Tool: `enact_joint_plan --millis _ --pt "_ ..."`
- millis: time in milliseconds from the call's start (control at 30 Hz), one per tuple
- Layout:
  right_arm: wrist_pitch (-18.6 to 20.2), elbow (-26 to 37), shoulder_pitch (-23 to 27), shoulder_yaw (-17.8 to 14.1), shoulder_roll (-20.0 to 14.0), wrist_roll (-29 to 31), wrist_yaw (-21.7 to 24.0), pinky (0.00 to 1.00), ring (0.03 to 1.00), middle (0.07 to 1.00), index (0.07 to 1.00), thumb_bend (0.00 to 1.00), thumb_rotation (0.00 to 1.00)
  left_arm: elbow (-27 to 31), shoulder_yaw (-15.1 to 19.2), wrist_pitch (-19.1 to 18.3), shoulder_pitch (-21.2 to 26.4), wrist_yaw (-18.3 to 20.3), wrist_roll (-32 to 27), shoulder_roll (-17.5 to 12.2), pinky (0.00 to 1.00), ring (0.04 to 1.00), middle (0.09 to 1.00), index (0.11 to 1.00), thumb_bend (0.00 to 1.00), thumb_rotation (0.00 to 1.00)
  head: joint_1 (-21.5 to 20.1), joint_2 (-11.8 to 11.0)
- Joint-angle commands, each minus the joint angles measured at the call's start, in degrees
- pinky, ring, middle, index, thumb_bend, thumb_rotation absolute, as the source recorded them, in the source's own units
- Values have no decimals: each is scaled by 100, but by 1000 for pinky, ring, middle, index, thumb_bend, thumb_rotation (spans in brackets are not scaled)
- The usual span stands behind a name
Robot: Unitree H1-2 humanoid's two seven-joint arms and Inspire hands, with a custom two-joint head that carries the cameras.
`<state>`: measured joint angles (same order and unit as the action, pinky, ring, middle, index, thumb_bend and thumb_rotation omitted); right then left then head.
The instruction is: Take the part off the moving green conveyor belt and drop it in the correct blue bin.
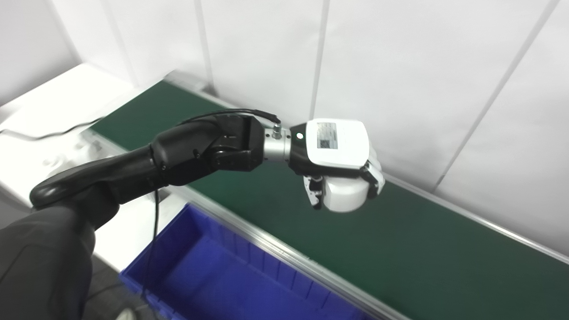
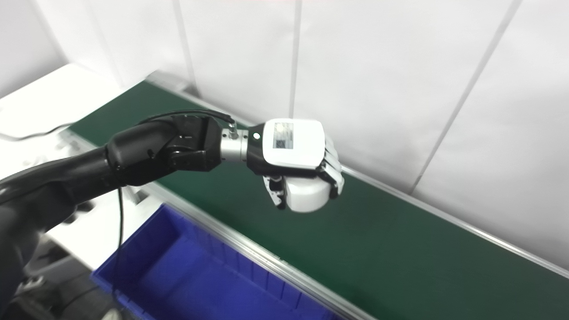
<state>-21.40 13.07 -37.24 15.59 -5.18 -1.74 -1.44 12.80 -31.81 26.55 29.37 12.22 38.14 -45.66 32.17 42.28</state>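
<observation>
My left hand (image 1: 340, 166) hangs above the green conveyor belt (image 1: 400, 240), its arm reaching in from the left. Its fingers are curled around a white cylindrical part (image 1: 346, 194), which it holds clear of the belt surface; the same part shows in the right eye view (image 2: 306, 194). A blue bin (image 1: 213, 271) sits below the belt's near edge, at the lower left of the hand. My right hand is not in view.
A metal rail (image 1: 284, 249) runs along the belt's near edge between belt and bin. A white panel wall (image 1: 422, 80) stands right behind the belt. A white table (image 1: 49, 111) with a black cable (image 1: 58, 132) lies at the left.
</observation>
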Motion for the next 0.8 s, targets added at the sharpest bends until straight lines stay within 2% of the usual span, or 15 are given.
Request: enact_joint_plan --millis 0,133,267,333,433,467,500,600,633,667,700,733,767 --pt "112 338 -73 -43 -63 138 140 1000 1000 1000 1000 886 1000 333 428 -163 -148 173 -189 -233 347 392 499 533 499 0 174 56" --pt "198 433 -49 -103 -156 351 287 1000 1000 1000 1000 850 1000 756 1027 -260 -927 483 -265 -220 330 383 487 547 498 0 400 128" --pt "209 433 -63 -142 -177 409 368 1000 1000 1000 1000 826 1000 986 1442 -282 -1729 672 -225 -197 318 386 486 547 498 0 463 201" --pt "195 437 -96 -147 -163 383 381 1000 1000 1000 1000 812 1000 1110 1609 -353 -2158 769 -104 -175 297 377 487 548 497 0 447 218" --pt "214 440 -141 -122 -118 355 407 1000 1000 1000 1000 813 1000 1145 1756 -324 -2632 811 169 -99 320 378 492 545 497 0 303 175" --pt "212 431 -146 -112 -104 346 417 1000 1000 1000 1000 800 1000 1125 1783 -365 -2794 832 171 -48 279 359 478 547 495 0 251 167" --pt "215 418 -145 -98 -87 343 426 1000 1000 1000 1000 798 1000 1067 1808 -380 -2942 823 185 15 242 386 456 540 497 0 160 148" --pt "258 416 -135 -60 -43 323 439 1000 1000 1000 1000 809 1000 787 1882 -311 -3263 665 436 221 210 434 444 526 502 0 58 143" --pt "302 435 -144 -37 -3 306 427 1000 1000 1000 1000 812 1000 561 1877 -210 -3370 497 607 288 205 439 446 523 503 0 -49 137" --pt "334 448 -151 -22 27 293 419 1000 1000 1000 1000 820 1000 402 1879 -127 -3439 377 729 337 186 332 441 521 514 0 -49 137" --pt "335 453 -154 2 60 256 414 1000 1000 1000 1000 823 1000 151 1828 -47 -3500 174 871 360 179 295 439 520 517 0 -168 130" --pt "334 456 -155 17 82 228 413 1000 1000 1000 1000 816 1000 -20 1787 4 -3536 22 972 371 260 332 430 519 519 0 -168 130" --pt "307 447 -146 34 106 192 413 1000 1000 1000 1000 816 1000 -223 1713 24 -3559 -117 1107 375 280 341 424 518 519 0 -245 122"
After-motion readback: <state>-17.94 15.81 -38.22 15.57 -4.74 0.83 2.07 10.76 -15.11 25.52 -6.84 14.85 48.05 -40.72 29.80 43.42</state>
